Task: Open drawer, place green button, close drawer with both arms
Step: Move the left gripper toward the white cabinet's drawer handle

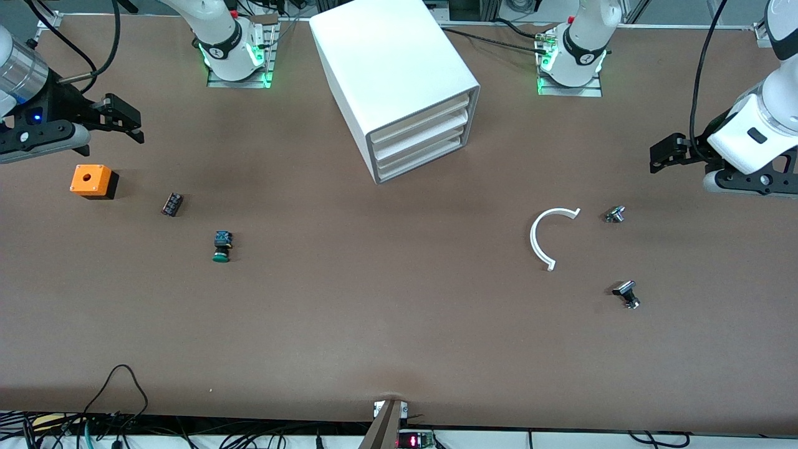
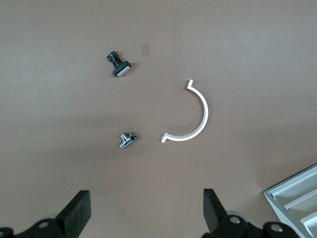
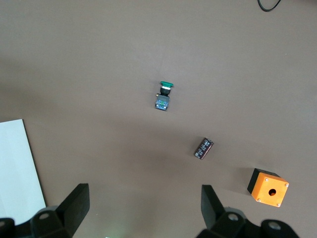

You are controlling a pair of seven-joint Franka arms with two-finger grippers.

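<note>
- Over the table [image 1: 399,337] at the right arm's end, the right end effector [image 1: 128,118] hangs in the air, fingers [image 3: 74,203] spread wide, holding nothing, touching nothing.
- Orange box [image 1: 91,181] sits just below it; button [image 1: 222,246] lies on its side well apart from it, nearer the front camera, green cap toward that camera.
- Left end effector [image 1: 662,156] hangs over the left arm's end, fingers [image 2: 77,213] wide apart, empty.
- White curved piece [image 1: 540,253] and two small metal parts lie near it.
- Drawer [image 1: 424,159], bottom of the cabinet [image 1: 393,68], is shut, well apart from both.
</note>
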